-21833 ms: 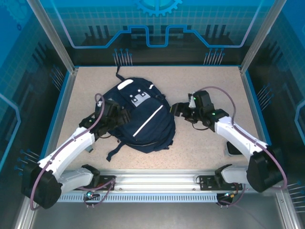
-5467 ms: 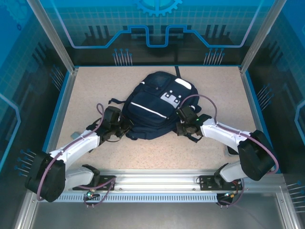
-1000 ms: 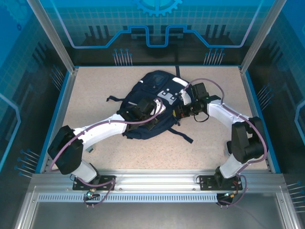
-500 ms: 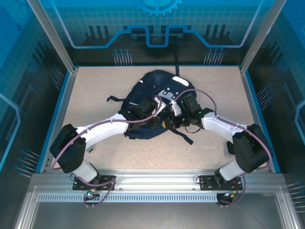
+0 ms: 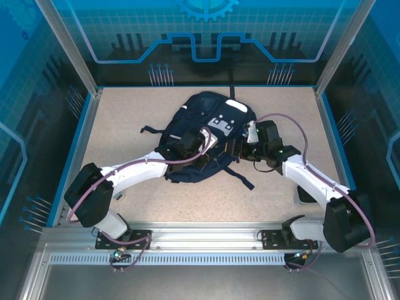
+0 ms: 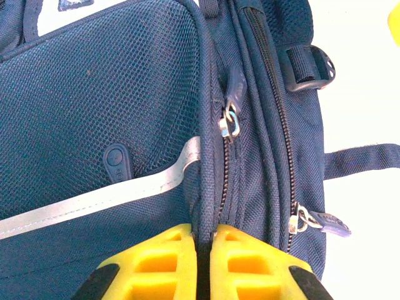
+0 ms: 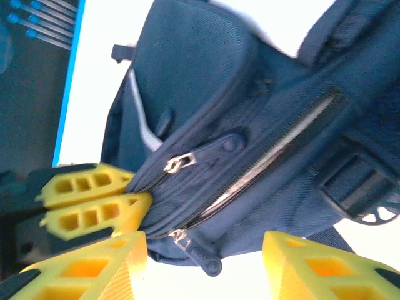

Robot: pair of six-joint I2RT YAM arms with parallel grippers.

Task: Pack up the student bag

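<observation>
**Top view:** A large navy-blue fabric student bag is lying on the far middle of the speckled beige desk, with its white-grey patch facing up. The left pincer is reaching across onto the bag's near edge. The right pincer is sitting just beside the bag's right flank.

**Left wrist view:** The left pincer is pinching a raised ridge of the student bag next to a zip line. Its yellow fingers are pressing together on the fabric. A silver metal zip pull is hanging beyond the grip. A grey reflective stripe is running off to the left, and a black plastic buckle is lying on the right.

**Right wrist view:** The right pincer is holding nothing, and its jaws are standing wide apart. The lower edge of the student bag is sitting in the gap between them. At the left, the left pincer is clamping the bag's seam near a silver zip slider.
</observation>
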